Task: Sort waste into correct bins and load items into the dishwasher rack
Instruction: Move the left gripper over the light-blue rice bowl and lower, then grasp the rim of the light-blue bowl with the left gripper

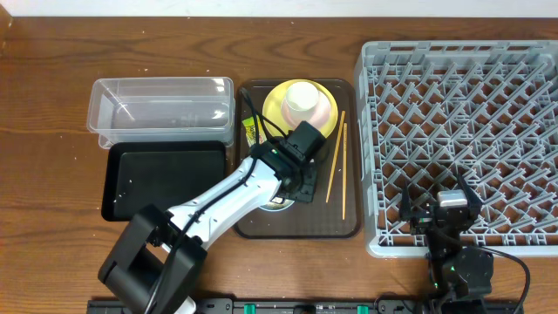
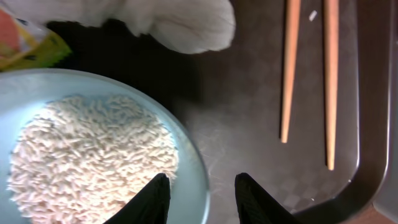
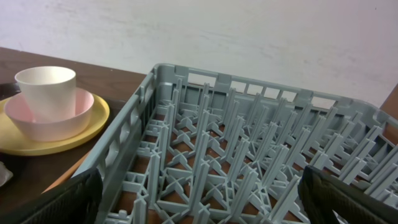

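Left end effector (image 2: pixel 200 180), jaws parted, straddles the rim of the light blue bowl (image 2: pixel 37 87) of rice grains (image 2: pixel 93 155) on the serving tray (image 2: pixel 249 124); I would clamp squarely and lift level. Right end effector (image 3: pixel 205 199) gapes over the dishwasher rack (image 3: pixel 236 124).

Overhead: fixed above, looks straight down, takes in the whole tabletop (image 1: pixel 52 52) and both arms. Left wrist: very near, looks down past the left end effector (image 2: pixel 202 199) onto the bowl (image 2: pixel 193 168) rim, chopsticks (image 2: pixel 289 68) and brown tray (image 2: pixel 249 124). Overhead sees that same patch mid-frame. Right wrist: low, near level, looks across the rack (image 3: pixel 186 74) to the wall (image 3: pixel 249 31), with the right end effector (image 3: pixel 199 193) tips in the bottom corners. It shares rack, plate (image 3: pixel 93 121) and cup (image 3: pixel 46 93) with overhead.
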Robot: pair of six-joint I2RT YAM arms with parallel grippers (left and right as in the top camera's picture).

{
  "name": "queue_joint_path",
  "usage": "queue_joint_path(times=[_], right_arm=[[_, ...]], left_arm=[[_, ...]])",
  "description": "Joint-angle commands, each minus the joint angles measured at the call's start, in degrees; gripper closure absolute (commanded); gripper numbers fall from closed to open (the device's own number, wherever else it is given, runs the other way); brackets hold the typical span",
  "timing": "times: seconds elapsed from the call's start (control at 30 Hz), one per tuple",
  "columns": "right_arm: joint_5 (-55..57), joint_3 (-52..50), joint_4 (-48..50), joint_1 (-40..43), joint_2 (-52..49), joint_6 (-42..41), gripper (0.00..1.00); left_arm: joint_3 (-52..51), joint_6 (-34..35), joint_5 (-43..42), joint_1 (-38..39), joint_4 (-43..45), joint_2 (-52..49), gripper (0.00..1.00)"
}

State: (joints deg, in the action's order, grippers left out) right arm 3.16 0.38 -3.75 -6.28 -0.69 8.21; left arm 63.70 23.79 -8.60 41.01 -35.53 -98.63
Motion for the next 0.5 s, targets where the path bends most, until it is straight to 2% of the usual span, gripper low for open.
queue_joint_path(times=[0.0, 0.2, 0.3, 0.47], right_arm=[[-0.2, -0.1, -0.2, 0.0, 0.4, 0.2, 0.01], [-0.2, -0.1, -0.2, 0.0, 0.4, 0.2, 0.01], [-0.2, -0.1, -0.2, 0.0, 0.4, 0.2, 0.01], [-0.2, -0.1, -0.2, 0.0, 0.4, 0.2, 0.01]], left_arm=[[-0.6, 0.1, 1.0, 0.6, 0.1, -0.6, 0.62], [-0.6, 0.1, 2.9, 0.6, 0.1, -0.6, 0.62], [-0.6, 0.1, 3.6, 0.6, 0.1, -0.6, 0.69], [-0.7, 0.1, 6.7, 0.6, -0.2, -0.6, 0.71]])
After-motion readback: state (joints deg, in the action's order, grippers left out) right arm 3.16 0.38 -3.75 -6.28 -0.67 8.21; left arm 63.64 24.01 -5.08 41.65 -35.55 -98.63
